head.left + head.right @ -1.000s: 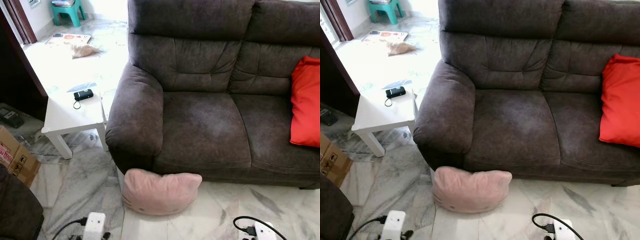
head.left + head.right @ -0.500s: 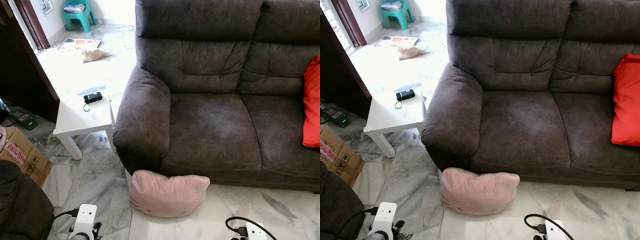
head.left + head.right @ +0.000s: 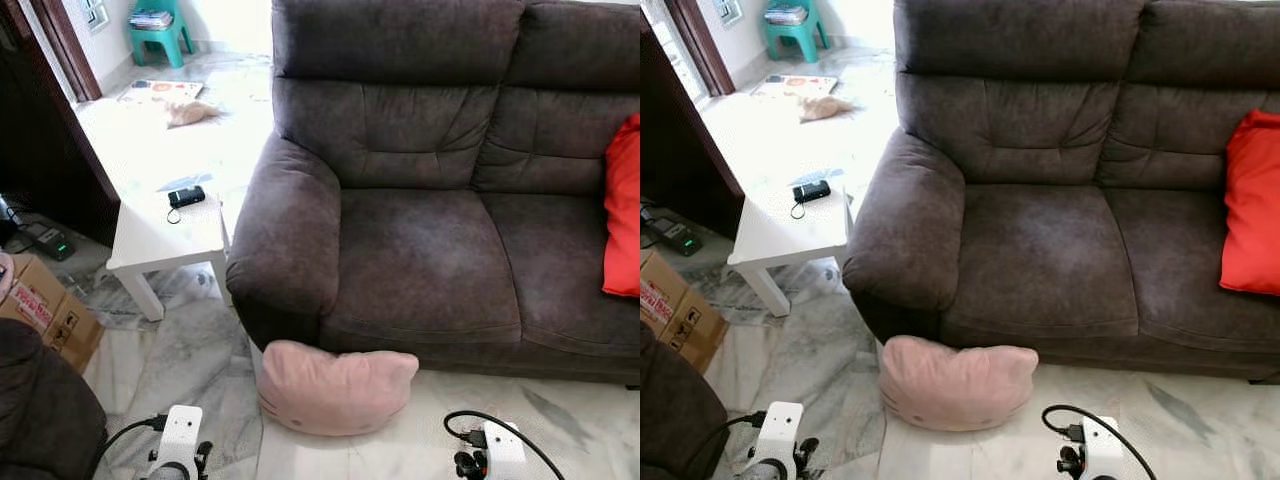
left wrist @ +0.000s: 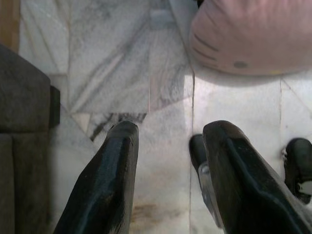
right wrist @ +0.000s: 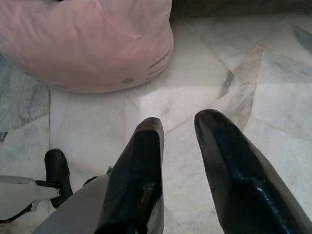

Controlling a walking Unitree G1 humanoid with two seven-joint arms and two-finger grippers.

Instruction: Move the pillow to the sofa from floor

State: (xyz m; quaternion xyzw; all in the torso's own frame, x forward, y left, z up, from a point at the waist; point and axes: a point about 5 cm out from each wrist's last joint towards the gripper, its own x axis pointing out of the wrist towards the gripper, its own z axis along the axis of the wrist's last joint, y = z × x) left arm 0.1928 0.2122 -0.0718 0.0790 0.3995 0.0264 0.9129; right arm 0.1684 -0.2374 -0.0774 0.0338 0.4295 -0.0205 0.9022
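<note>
Marble floor (image 3: pixel 190 350), pale with grey veins, runs along the bottom of the frame, where the robot's two wrists poke up from the lower edge. The left pincer (image 4: pixel 168 134) hangs above the tiles with its black fingers (image 4: pixel 114 170) spread and nothing between them; the right pincer (image 5: pixel 178 126) is likewise released, its fingers parted over bare floor. Both hover near the pink pillow (image 3: pixel 335 388) but are clear of it.

That pillow, soft and cat-faced with little whisker marks, sits on the floor at lower centre of the frame, leaning against the front of the sofa (image 3: pixel 420 250) just below its left armrest. It is not yet on the seat.

Beyond it the dark brown sofa takes up most of the middle and right of the frame, and a red cushion (image 3: pixel 1252 205) stands propped on its seat at the right edge. At lower left are a cardboard box (image 3: pixel 35 310) and something dark and upholstered in the corner.

Left of the armrest stands a small white side table (image 3: pixel 165 235) with a little black device (image 3: pixel 186 196) on top. Farther back, at the upper left, sunlight falls on the floor, where a flat board (image 3: pixel 160 91) lies, and a teal stool (image 3: pixel 160 28) stands by the wall.
</note>
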